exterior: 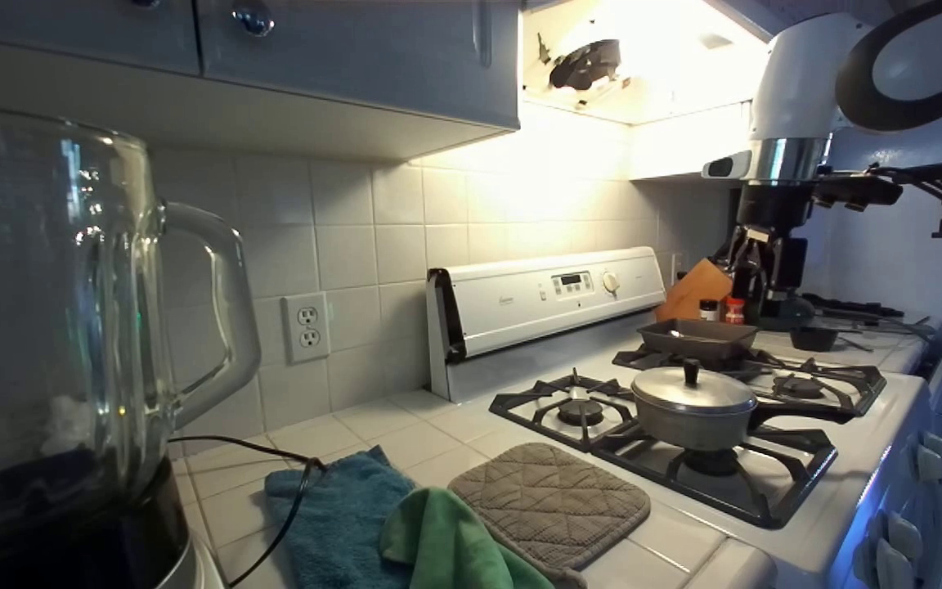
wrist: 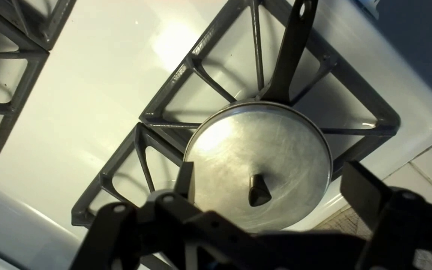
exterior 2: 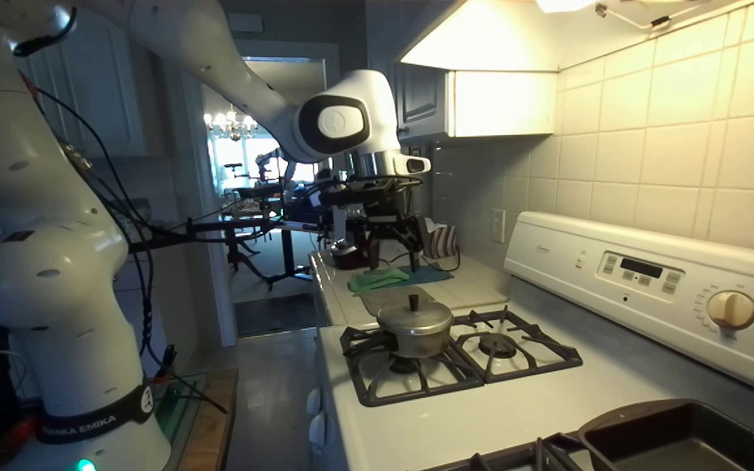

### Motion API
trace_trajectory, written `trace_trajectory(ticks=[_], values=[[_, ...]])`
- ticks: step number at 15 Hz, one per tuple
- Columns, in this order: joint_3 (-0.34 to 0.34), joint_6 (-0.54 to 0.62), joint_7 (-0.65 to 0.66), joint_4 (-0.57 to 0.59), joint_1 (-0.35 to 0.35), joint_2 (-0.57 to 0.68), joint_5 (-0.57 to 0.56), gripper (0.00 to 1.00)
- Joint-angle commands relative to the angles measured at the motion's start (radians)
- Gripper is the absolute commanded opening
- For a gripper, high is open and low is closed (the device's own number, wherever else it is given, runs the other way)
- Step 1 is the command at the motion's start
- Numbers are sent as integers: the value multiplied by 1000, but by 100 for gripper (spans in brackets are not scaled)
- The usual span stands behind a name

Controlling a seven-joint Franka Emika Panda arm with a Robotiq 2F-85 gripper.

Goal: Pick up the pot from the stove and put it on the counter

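The silver-grey pot sits lidded on a front burner grate of the white stove. It also shows in an exterior view. In the wrist view the pot lies below the jaws, its dark knob between the fingertips in the picture and its black handle pointing away to the top. My gripper is open and empty. In an exterior view the gripper hangs fingers down, higher than the lid knob. The whitish tiled counter adjoins the stove.
A grey quilted mat, a blue towel and a green cloth lie on the counter beside the stove. A glass blender stands near. A dark baking pan sits on other grates. A wooden block stands beyond.
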Motion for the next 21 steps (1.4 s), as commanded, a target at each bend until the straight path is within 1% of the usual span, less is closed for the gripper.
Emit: trace_trajectory(ticks=[1,5,8,15,21], values=[[19,41,46,-22,-11,4,2,100],[13,36,70,-44,-26,2,-5,100],[1,44,64,-64,-40,25,7,100],[-15,139,5,-118,-34,80,55,100],[-14,191,-3,-181,-34,84,114,100]])
